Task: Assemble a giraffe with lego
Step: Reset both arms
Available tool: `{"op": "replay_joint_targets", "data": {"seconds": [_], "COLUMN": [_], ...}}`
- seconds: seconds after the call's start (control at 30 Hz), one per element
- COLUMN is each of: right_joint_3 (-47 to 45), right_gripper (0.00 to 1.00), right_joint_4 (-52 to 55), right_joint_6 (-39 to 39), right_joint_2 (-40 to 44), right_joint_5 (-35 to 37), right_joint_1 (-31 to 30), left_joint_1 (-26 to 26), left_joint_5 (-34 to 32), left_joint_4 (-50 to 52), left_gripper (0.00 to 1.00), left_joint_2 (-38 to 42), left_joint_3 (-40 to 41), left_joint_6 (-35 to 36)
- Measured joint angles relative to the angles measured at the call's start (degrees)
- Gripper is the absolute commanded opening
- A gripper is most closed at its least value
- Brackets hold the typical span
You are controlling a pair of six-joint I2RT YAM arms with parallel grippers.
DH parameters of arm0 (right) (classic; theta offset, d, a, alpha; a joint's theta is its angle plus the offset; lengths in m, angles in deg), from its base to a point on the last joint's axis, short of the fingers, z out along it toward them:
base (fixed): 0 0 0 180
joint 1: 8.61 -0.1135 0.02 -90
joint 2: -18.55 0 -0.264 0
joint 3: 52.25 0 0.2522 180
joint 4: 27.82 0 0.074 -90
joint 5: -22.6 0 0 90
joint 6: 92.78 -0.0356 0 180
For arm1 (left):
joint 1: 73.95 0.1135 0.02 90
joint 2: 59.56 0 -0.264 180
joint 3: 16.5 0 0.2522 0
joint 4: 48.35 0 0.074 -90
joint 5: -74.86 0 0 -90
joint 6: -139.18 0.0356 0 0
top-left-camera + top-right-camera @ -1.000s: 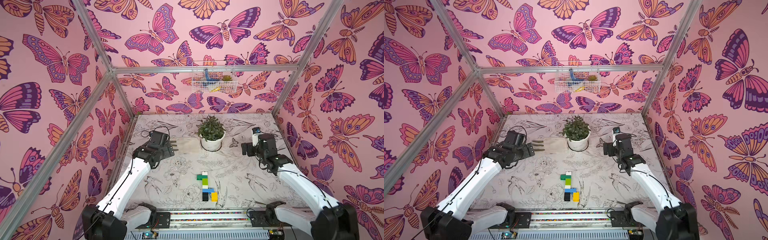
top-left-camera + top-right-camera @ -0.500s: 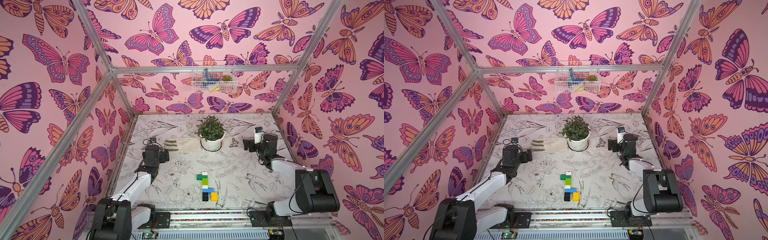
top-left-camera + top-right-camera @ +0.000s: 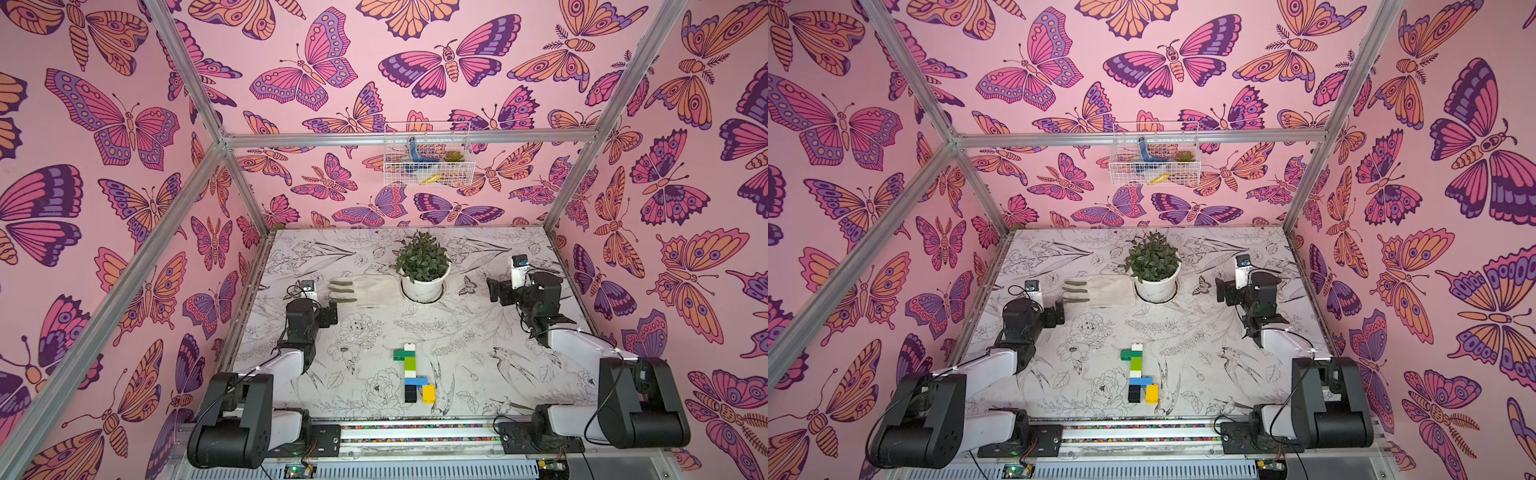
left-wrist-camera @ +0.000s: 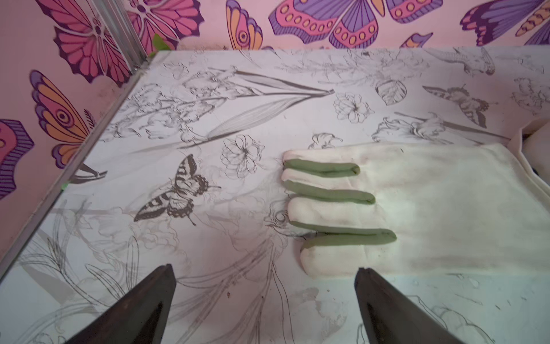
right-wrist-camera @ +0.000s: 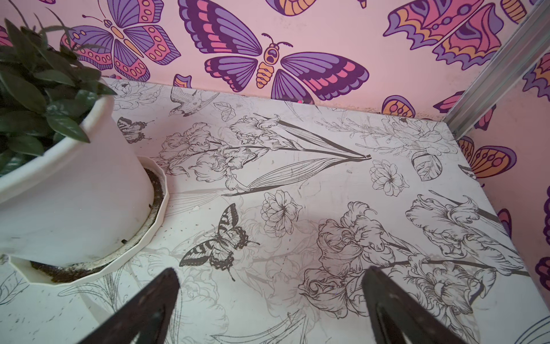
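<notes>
The lego giraffe (image 3: 410, 364) lies flat on the patterned table near the front middle in both top views. Its white top and dark green head brick point toward the back. A lime neck, a blue body and black and yellow legs follow toward the front edge (image 3: 1136, 363). No gripper touches it. My left gripper (image 3: 330, 313) hovers at the left, well behind the giraffe, open and empty (image 4: 265, 280). My right gripper (image 3: 496, 291) is at the back right, also open and empty (image 5: 272, 283). The giraffe is out of both wrist views.
A white glove with green finger strips (image 4: 416, 208) lies just ahead of the left gripper (image 3: 368, 291). A potted plant in a white pot (image 3: 424, 278) stands at the back centre, beside the right gripper (image 5: 68, 193). A wire basket (image 3: 428, 160) hangs on the back wall.
My left gripper has come down and my right has moved only a little over the last second. The grippers stayed open, and the giraffe has not moved.
</notes>
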Motion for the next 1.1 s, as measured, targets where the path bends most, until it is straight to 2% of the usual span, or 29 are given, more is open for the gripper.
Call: {"op": "replay_joint_targets", "data": {"seconds": [0.1, 0.2, 0.37, 0.7, 0.8, 0.9, 1.1], "right_joint_3": [-0.09, -0.11, -0.70, -8.04, -10.93, -11.93, -12.02], "right_gripper": [0.99, 0.99, 0.99, 0.99, 0.99, 0.99, 0.99], "right_joint_4": [0.02, -0.26, -2.10, -6.10, -11.93, -18.47, -21.05], "right_joint_6": [-0.22, -0.44, -0.61, -1.14, -2.10, -3.74, -6.03], "right_joint_2": [0.02, 0.00, 0.17, 2.36, -1.73, -9.62, -10.45], "right_joint_5": [0.09, 0.48, -0.50, -0.28, 1.60, 5.14, 10.19], "right_joint_1": [0.00, 0.00, 0.20, 0.22, 0.22, 0.31, 0.37], "left_joint_1": [0.57, 0.72, 1.46, 1.46, 1.46, 1.49, 1.51], "left_joint_5": [1.03, 1.62, 1.86, 2.05, 2.03, 1.97, 0.68], "left_joint_4": [-10.01, -14.99, -18.93, -20.63, -20.61, -20.68, -18.05], "left_gripper": [1.00, 1.00, 1.00, 1.00, 1.00, 1.00, 1.00], "left_joint_2": [-6.12, -11.96, -12.31, -12.04, -12.02, -12.02, -12.04], "left_joint_3": [2.05, 3.56, 3.80, 3.56, 3.56, 3.56, 1.90], "left_joint_6": [0.85, 0.96, 0.92, 0.92, 0.92, 0.87, 0.31]}}
